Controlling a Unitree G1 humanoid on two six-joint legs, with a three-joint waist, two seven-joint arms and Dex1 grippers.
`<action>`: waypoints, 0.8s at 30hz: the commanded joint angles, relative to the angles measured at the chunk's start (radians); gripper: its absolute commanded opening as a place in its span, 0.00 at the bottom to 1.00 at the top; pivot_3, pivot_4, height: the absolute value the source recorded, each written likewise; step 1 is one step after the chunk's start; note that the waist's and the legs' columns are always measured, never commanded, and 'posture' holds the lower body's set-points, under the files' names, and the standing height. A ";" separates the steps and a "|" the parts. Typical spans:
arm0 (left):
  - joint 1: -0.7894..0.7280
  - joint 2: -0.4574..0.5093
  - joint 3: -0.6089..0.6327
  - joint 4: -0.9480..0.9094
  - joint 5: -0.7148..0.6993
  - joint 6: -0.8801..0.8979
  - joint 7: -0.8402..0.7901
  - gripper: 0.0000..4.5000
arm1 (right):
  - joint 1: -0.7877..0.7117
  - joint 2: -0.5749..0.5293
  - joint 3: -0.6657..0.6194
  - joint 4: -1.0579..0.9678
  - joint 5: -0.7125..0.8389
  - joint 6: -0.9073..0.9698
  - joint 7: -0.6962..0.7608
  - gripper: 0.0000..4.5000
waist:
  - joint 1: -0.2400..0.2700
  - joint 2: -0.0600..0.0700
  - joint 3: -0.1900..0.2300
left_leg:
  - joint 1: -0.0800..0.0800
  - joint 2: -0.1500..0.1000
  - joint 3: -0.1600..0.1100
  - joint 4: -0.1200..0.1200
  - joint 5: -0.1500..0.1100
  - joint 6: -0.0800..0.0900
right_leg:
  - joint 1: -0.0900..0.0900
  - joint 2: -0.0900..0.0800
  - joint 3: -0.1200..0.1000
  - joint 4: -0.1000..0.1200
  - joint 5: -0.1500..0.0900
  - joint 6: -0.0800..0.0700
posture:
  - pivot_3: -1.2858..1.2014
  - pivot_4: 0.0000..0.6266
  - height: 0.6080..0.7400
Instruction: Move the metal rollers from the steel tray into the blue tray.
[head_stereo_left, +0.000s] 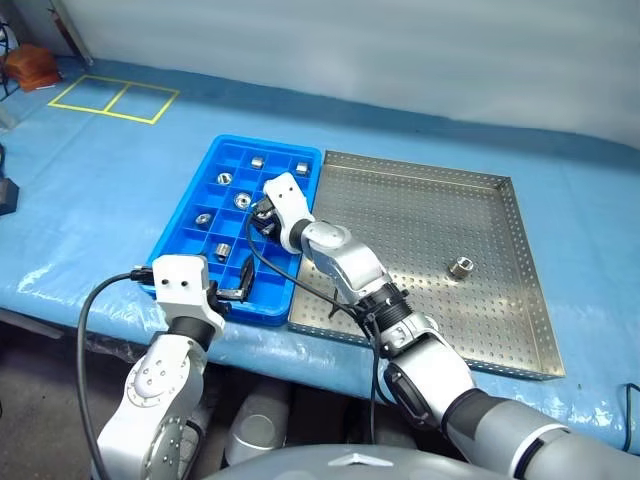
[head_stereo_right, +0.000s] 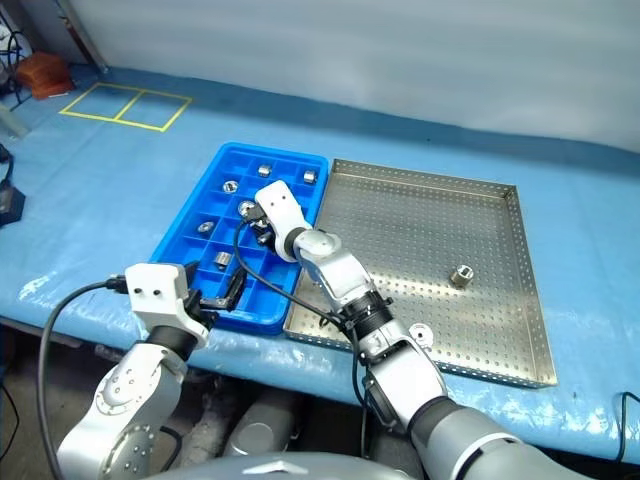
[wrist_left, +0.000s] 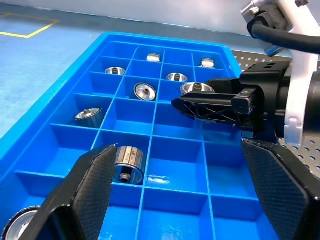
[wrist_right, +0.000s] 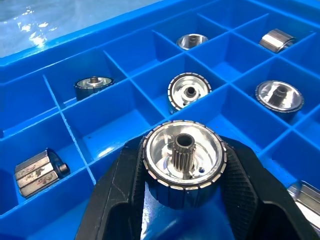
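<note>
Over blue tray (head_stereo_left: 190, 235): right gripper (wrist_right: 182, 200) jaws clamped on metal roller (wrist_right: 182, 157); left gripper (wrist_left: 187, 197) jaws apart, empty.

Bright blue tray (head_stereo_left: 300, 158) with a square grid of compartments; shiny silver metal rollers (wrist_right: 184, 159); silver steel tray (head_stereo_left: 500, 300), floor dotted with perforations; lighter blue bench cover (head_stereo_left: 110, 190); black gripper fingers (wrist_left: 90, 195).

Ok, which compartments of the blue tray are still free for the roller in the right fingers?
The right gripper holds a roller over the blue tray. The compartments right under it look bare, but there are rollers by the left gripper. The far rows are about half full.
</note>
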 joint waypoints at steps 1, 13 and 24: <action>-0.001 -0.007 -0.017 -0.034 0.006 -0.023 0.003 0.97 | -0.032 0.098 0.001 0.021 0.002 -0.031 0.003 0.38 | 0.016 0.000 0.000 | 0.000 0.000 -0.001 -0.001 0.000 -0.001 | 0.000 0.000 -0.001 0.000 0.000 0.000 | 0.73 0.24 1.00; -0.101 0.015 -0.074 0.046 -0.026 0.004 -0.066 0.97 | 0.109 -0.036 -0.119 -0.357 0.044 0.125 -0.077 0.90 | 0.025 0.000 0.000 | -0.002 0.000 -0.008 -0.002 0.002 -0.005 | 0.001 0.001 -0.007 0.000 -0.003 -0.001 | 0.65 0.24 1.00; -0.242 0.111 -0.239 0.178 -0.019 -0.017 -0.219 0.97 | 0.307 -0.108 -0.331 -0.664 -0.003 0.264 -0.309 0.90 | -0.135 0.001 -0.001 | -0.002 -0.001 -0.010 -0.001 0.002 -0.005 | 0.003 0.002 -0.007 0.000 -0.001 -0.006 | 0.57 0.24 1.00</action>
